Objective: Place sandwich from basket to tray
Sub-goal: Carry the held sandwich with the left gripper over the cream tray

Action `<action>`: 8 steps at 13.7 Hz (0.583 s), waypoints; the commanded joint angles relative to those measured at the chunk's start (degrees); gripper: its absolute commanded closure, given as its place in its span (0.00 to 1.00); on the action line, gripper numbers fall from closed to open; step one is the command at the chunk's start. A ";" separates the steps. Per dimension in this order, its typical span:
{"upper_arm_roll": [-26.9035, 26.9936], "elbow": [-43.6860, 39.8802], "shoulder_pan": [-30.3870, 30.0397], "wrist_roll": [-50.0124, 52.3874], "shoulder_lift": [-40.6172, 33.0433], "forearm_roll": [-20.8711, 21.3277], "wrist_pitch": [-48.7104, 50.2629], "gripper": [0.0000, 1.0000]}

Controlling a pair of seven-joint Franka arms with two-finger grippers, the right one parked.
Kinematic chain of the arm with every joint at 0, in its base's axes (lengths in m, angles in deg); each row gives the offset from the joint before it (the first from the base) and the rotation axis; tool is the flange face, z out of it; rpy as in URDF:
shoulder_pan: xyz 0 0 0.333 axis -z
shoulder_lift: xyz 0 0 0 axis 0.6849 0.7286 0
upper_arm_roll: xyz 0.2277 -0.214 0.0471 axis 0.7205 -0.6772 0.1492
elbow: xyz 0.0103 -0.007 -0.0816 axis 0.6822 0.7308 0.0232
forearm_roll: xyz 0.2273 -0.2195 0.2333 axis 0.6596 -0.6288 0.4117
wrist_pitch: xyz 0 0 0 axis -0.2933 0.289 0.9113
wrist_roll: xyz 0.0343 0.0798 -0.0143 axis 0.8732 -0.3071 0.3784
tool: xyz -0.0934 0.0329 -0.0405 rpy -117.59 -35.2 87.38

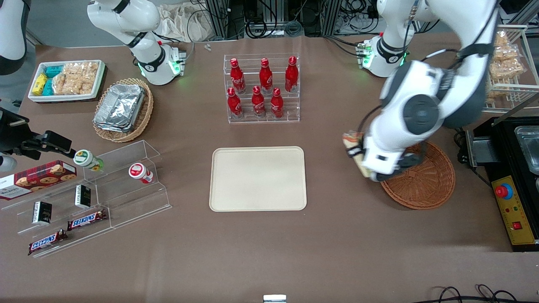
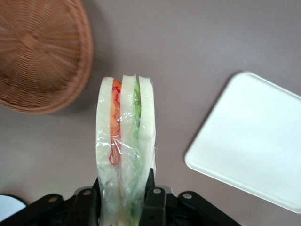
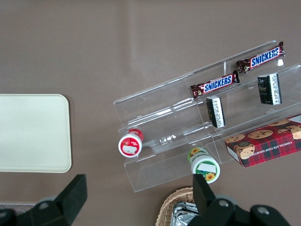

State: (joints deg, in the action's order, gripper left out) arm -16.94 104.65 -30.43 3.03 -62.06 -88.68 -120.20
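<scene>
Tool (image 2: 123, 200) clamped on sandwich (image 2: 125, 150), fingers (image 2: 155, 195) pressing both bread faces. Sandwich lifted clear of basket (image 1: 425, 179), in air above counter (image 1: 269, 248) at basket's rim, on side facing tray (image 1: 258, 178). Nothing on tray; basket holds nothing.

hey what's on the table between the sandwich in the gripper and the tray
Nothing: between the sandwich, held in the gripper above the table, and the tray lies only bare brown tabletop, as the left wrist view shows.
</scene>
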 commanded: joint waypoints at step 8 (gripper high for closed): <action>0.30 -9.90 12.95 1.46 17.19 6.07 -14.45 0.71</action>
State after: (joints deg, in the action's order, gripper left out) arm -16.98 97.68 -18.80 5.37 -48.04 -83.80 -132.90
